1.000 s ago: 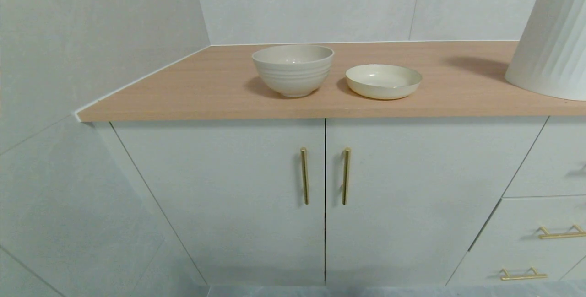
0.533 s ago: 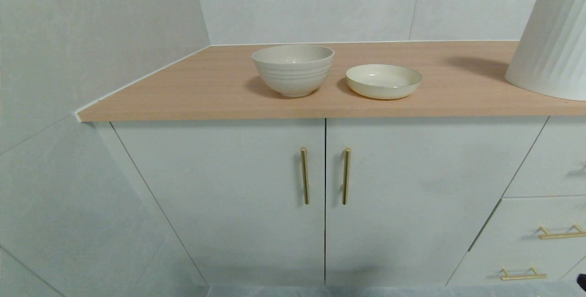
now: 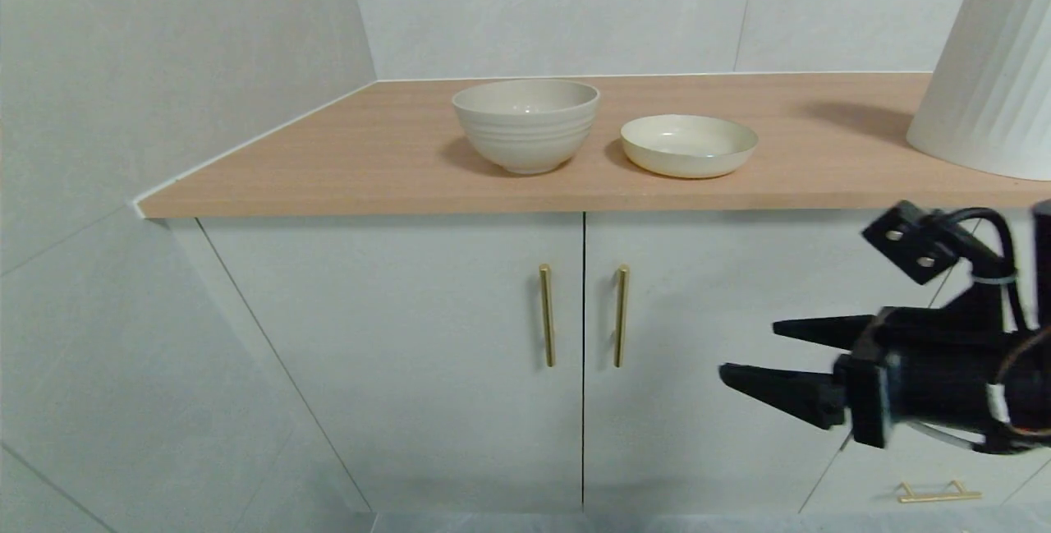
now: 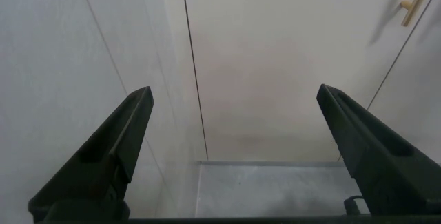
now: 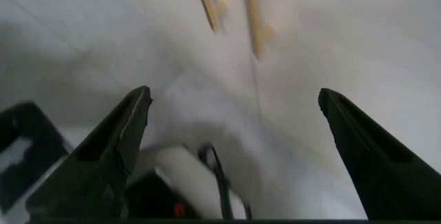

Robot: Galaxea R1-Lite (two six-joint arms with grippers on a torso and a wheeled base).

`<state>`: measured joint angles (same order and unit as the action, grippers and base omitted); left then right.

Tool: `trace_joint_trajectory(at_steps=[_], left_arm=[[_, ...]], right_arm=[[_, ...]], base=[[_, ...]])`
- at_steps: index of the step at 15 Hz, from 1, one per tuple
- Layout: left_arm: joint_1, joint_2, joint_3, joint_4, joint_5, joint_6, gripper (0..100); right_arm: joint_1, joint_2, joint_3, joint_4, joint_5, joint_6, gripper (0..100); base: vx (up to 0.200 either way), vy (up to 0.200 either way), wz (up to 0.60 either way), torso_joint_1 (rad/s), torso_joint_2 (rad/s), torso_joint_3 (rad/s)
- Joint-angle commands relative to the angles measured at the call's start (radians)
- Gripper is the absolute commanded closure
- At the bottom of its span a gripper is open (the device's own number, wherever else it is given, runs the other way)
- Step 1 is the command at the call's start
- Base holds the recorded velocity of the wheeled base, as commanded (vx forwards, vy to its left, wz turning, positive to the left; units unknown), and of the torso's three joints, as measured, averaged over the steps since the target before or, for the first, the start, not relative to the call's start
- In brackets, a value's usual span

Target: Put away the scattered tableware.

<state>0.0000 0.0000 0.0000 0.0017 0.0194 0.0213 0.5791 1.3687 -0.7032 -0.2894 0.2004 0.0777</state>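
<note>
bowl: a ribbed beige bowl [image 3: 525,124] is seen upright on the wooden countertop [image 3: 369,163], above the left cabinet door [image 3: 394,352].
dish: a shallow cream dish [image 3: 688,144] is set just beside the bowl on its right, not touching it, above the right cabinet door [image 3: 722,287].
door handles: two gold bar handles [image 3: 546,315] [image 3: 621,315] are mounted either side of the door seam.
right gripper [image 3: 749,348]: held in front of the right door, below the countertop edge. Its fingers are spread apart and nothing is gripped.
left gripper [image 4: 233,93]: pointed at a white cabinet panel and a strip of floor. Its fingers are spread wide and nothing is held.
white ribbed shade [image 3: 989,65]: placed at the countertop's far right, well apart from the dish.
</note>
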Motion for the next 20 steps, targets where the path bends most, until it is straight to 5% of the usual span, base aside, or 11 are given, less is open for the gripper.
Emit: trace_joint_trajectory(at_steps=[1,6,20], left_arm=[[0.0,0.0,0.0,0.0,0.001,0.0,0],[0.0,0.0,0.0,-0.002,0.001,-0.011,0],[0.0,0.0,0.0,-0.002,0.001,-0.011,0]], right_arm=[[0.099,0.305,-0.078,-0.186,-0.006,0.048,0],[0.091,0.46,-0.101,-0.412,-0.006,0.172,0],[0.07,0.595,-0.142,-0.611,-0.006,0.225,0]], base=[[0.0,0.0,0.0,0.0,0.0,0.0],[0.0,0.0,0.0,0.0,0.0,0.0],[0.0,0.0,0.0,0.0,0.0,0.0]])
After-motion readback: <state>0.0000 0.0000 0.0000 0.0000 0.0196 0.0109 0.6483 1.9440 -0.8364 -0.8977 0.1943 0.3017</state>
